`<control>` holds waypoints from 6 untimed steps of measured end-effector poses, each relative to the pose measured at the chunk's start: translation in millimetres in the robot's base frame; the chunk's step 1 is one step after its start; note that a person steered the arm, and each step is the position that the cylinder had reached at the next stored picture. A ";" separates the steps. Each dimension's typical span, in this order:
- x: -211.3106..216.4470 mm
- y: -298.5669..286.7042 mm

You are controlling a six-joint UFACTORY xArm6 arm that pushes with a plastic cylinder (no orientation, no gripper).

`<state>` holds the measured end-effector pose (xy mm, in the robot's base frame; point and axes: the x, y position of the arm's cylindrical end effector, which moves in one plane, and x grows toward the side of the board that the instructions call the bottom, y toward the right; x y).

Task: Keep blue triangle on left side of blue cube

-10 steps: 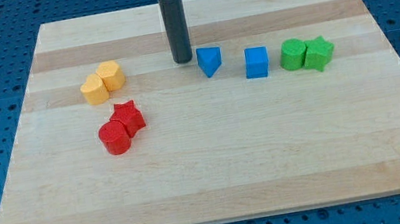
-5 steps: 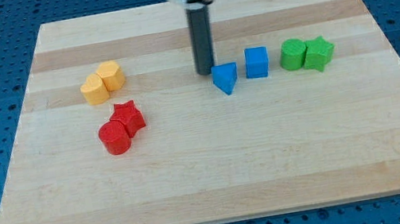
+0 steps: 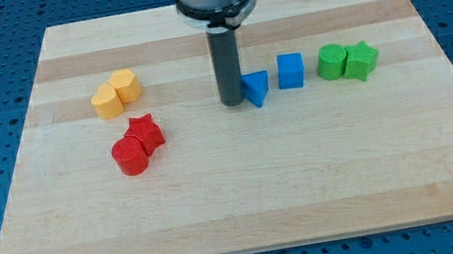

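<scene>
Tip (image 3: 232,103) down on the wooden tabletop (image 3: 247,197), just at 9 o'clock of the blue triangle (image 3: 255,88), close enough to look touching, though contact cannot be confirmed. No fingers on this rod, so nothing released or clenched to report; only a plain dark shaft hanging from the grey collar at 12 o'clock of the board.

Blue triangle a little above board centre, with the blue cube (image 3: 290,70) just beside it at 3 o'clock, slightly higher in the view, a narrow gap between the two. Triangle therefore on the view's left of the cube.

Further toward 3 o'clock, a green rounded block (image 3: 332,61) and a green star (image 3: 361,60), touching each other, near the cube but apart from it.

Toward 9 o'clock of the tip, well apart, two yellow-orange blocks (image 3: 116,93) pressed together. At about 8 o'clock, a red star (image 3: 146,132) against a red cylinder (image 3: 130,155).
</scene>
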<state>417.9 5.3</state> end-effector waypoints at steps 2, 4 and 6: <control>-3.3 22.5; -14.1 24.9; -14.2 -1.9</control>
